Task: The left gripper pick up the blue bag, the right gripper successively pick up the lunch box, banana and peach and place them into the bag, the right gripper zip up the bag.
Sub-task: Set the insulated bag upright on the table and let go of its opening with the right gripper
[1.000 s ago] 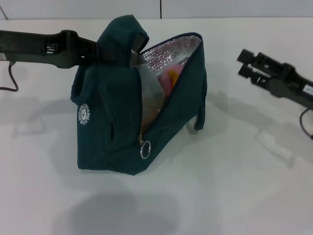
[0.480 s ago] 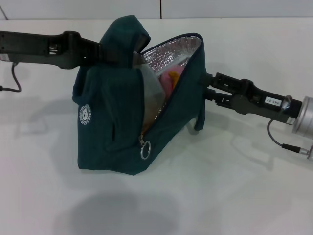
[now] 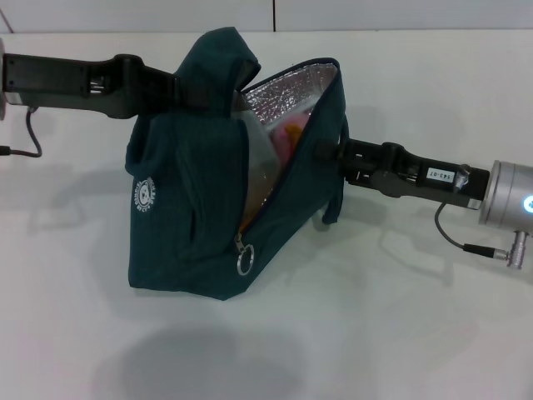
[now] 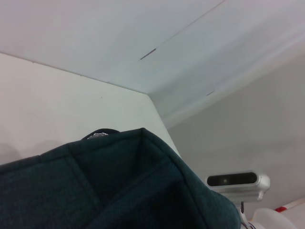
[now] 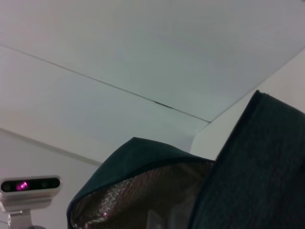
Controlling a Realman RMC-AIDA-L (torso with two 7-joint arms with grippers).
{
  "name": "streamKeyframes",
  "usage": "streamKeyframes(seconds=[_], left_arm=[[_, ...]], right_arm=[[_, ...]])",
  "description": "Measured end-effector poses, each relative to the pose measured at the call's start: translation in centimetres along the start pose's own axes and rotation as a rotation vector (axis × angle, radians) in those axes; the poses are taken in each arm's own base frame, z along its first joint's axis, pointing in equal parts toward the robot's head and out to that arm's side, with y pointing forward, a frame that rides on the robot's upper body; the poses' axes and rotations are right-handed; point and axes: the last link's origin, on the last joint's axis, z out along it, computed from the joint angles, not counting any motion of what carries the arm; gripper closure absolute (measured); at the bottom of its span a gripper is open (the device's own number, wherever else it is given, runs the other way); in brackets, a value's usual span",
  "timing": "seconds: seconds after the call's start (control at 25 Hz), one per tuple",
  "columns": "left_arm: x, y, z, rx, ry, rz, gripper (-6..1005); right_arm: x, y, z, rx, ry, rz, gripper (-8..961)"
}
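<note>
The blue bag (image 3: 191, 208) stands on the white table (image 3: 400, 333), its top flap pulled up. My left gripper (image 3: 179, 90) comes in from the left and is shut on that flap, with its tips hidden in the fabric. The bag's mouth gapes, showing the silver lining (image 3: 287, 96), a pink-orange peach (image 3: 291, 133) and the clear lunch box (image 3: 258, 158). I cannot make out the banana. The zipper ring (image 3: 244, 265) hangs low on the front. My right gripper (image 3: 323, 153) presses against the bag's right wall. The bag also shows low in the left wrist view (image 4: 119, 191) and the right wrist view (image 5: 248, 167).
A cable (image 3: 25, 142) loops by the left arm, and another cable (image 3: 466, 246) hangs under the right wrist. A wall runs behind the table's far edge. The head camera shows in the left wrist view (image 4: 237, 180) and in the right wrist view (image 5: 31, 185).
My right arm has swung in from the far right to the bag's right wall. The bag has shifted slightly left. The left gripper keeps hold of the flap.
</note>
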Motion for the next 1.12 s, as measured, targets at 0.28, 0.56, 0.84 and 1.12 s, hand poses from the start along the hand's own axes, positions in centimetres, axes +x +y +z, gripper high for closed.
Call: streamKeyframes(seconds=[0.28,0.56,0.84,1.12], left_arm=[[0.0,0.0,0.0,0.001,-0.001,0.004,963],[0.0,0.0,0.0,0.001,-0.001,0.006,963],[0.1,0.1,0.1,-0.001,-0.002,0.008,963],[0.9,0.7,1.6,-0.040,-0.025,0.009,963]], right_arm=[[-0.1,-0.1,-0.2,0.004,-0.010,-0.051,318],[-0.1,0.0,-0.2,-0.004,-0.011,-0.075,645],[-0.1,0.6,-0.5,-0.040,-0.014,-0.146,747],[-1.4,2.4,-4.2,-0.140,-0.085,-0.240,778]])
